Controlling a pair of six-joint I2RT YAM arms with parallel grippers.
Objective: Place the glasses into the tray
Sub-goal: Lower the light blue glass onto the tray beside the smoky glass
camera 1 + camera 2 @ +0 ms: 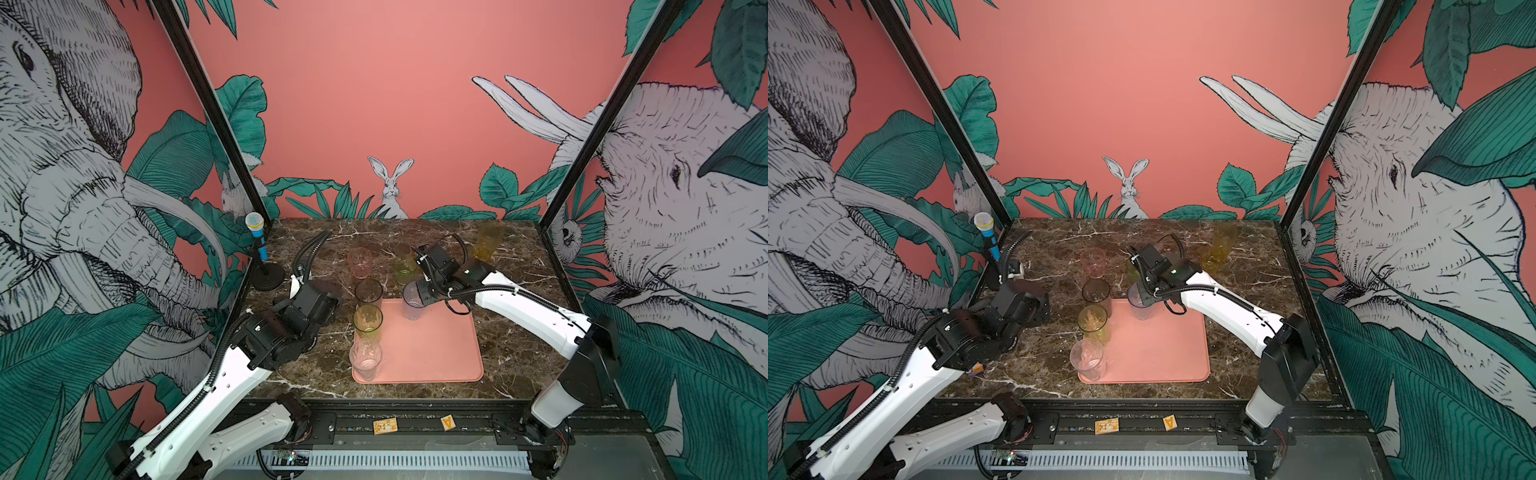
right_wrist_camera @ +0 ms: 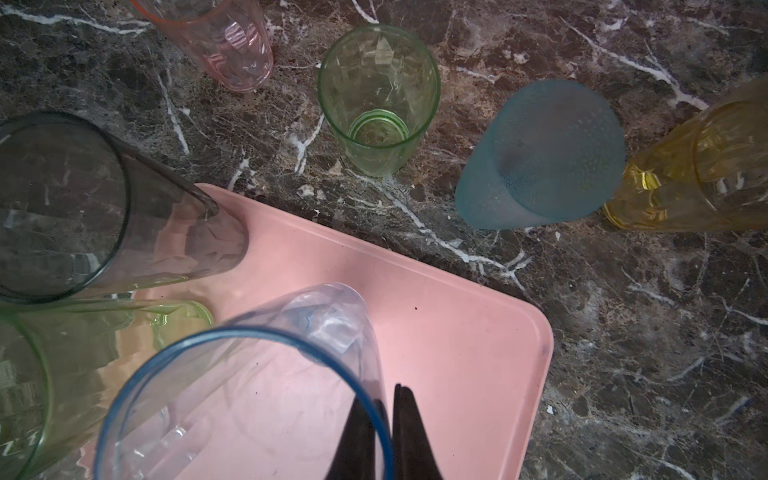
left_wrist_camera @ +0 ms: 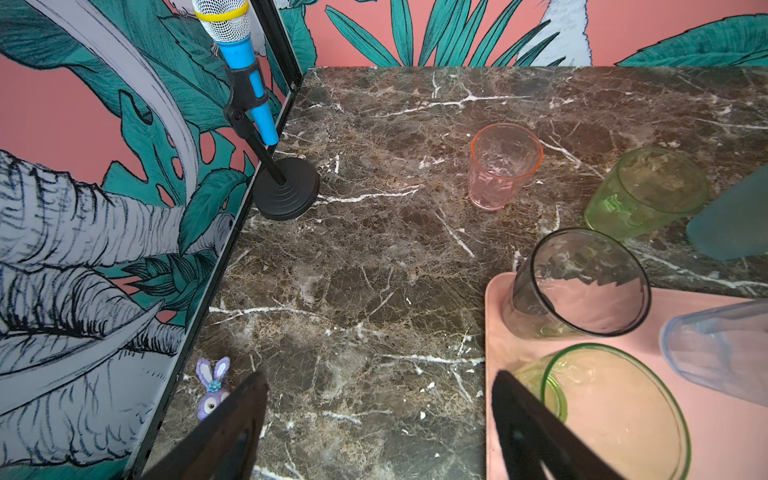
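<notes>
Gripping lilac-blue glass point(image 2: 328, 320) at tray point(image 2: 457, 332).
Clamps its rim with right tool point(image 2: 388, 395); holds left tool point(image 3: 380, 376) wide, empty, alongside.

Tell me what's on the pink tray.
On the tray, along its left edge: smoky grey glass, green glass, clear glass. Far end: right gripper holds a lilac-blue glass by its rim; base contact unclear.

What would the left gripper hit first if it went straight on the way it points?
Probably the bare marble table: the left gripper tilts downward. The pink glass stands farther on, slightly aside; depth is unclear.
</notes>
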